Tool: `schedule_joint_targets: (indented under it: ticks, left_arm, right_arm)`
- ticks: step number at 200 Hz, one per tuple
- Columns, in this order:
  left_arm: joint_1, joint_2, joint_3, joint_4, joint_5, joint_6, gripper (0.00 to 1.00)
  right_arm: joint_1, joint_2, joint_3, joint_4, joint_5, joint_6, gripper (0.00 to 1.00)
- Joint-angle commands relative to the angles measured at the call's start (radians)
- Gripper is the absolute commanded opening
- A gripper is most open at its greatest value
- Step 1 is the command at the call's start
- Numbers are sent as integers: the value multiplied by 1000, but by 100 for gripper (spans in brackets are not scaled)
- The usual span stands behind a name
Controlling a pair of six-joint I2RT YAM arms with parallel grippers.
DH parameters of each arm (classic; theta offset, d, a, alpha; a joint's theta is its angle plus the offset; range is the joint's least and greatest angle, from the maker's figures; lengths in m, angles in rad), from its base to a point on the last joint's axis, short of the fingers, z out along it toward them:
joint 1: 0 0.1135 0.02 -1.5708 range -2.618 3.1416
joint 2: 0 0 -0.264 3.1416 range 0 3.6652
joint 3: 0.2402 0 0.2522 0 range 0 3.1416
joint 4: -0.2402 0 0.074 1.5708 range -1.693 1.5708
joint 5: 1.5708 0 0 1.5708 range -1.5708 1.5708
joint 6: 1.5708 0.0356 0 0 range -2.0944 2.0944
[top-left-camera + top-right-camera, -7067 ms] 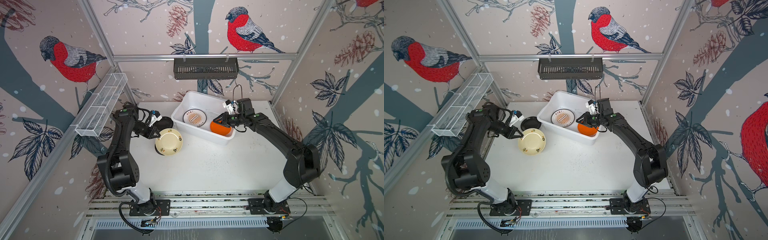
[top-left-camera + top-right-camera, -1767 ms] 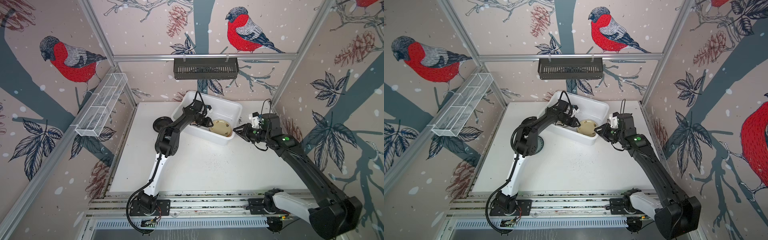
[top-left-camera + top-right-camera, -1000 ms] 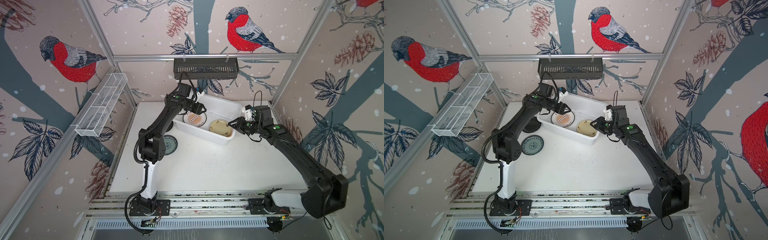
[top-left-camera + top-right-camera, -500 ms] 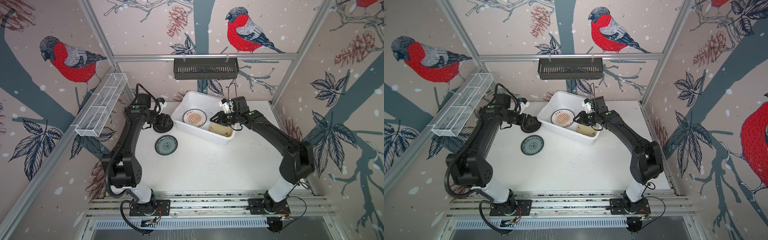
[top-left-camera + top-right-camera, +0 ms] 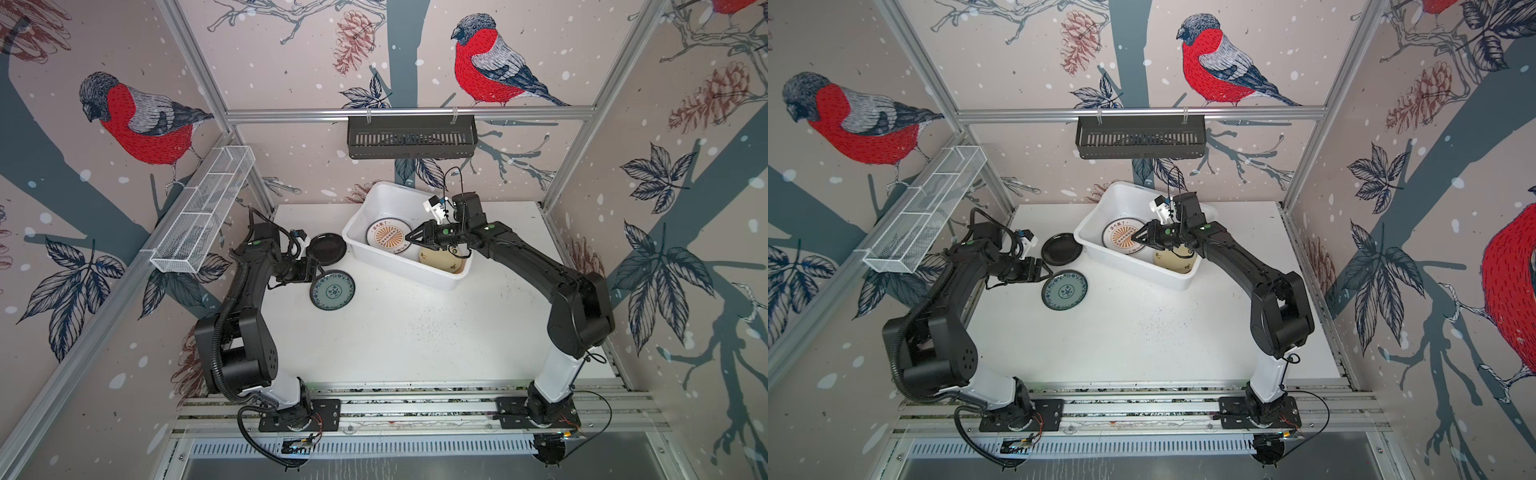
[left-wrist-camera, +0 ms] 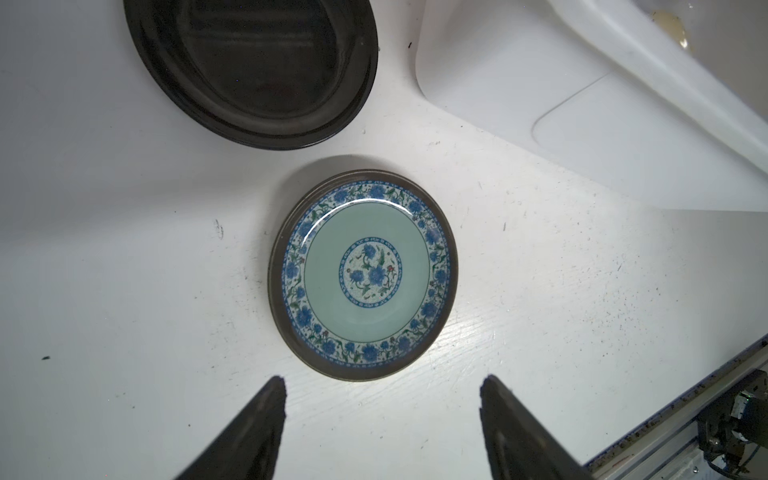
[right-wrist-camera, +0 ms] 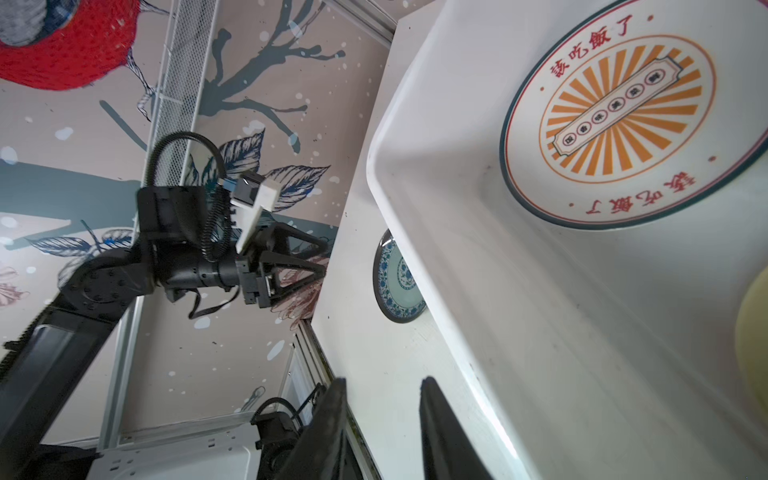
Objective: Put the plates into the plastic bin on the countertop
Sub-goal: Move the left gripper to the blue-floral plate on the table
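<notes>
In the upper middle of a top view, inside the plastic bin (image 5: 409,272), two plates are seen: the sunburst plate (image 5: 388,236) & the cream plate (image 5: 442,262) (anything beneath can't be made out). Left of the bin, on the countertop (image 5: 415,332), the black plate (image 5: 327,248) & teal plate (image 5: 332,290) are not yet moved. The left gripper (image 6: 382,380) is held wide apart just beside the teal plate, w/ nothing gripped. The right gripper (image 7: 382,382), jaws slightly parted & empty, is hung over the bin. Approx. half of what's visible is judged done.

Cream plate (image 5: 442,261) now inside the plastic bin (image 5: 415,275), left tool (image 5: 321,272) back beside the teal plate (image 5: 332,290).
</notes>
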Motion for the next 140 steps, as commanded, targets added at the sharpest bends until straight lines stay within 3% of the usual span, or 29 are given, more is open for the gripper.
schedule_joint_targets:
  ticks: [1,22,100,140]
  left_arm:
    - [6,22,-20,31,-10,39,70]
    - [16,41,-44,52,-16,39,65]
    - [48,148,-78,89,-61,67,68]
    - [69,181,-89,118,-23,73,64]
  right_arm:
    - [6,-23,-7,57,-18,22,32]
    - [4,-53,-28,33,-2,5,32]
    - [-16,-107,-96,55,4,12,31]
    - [-17,-112,-103,59,4,19,30]
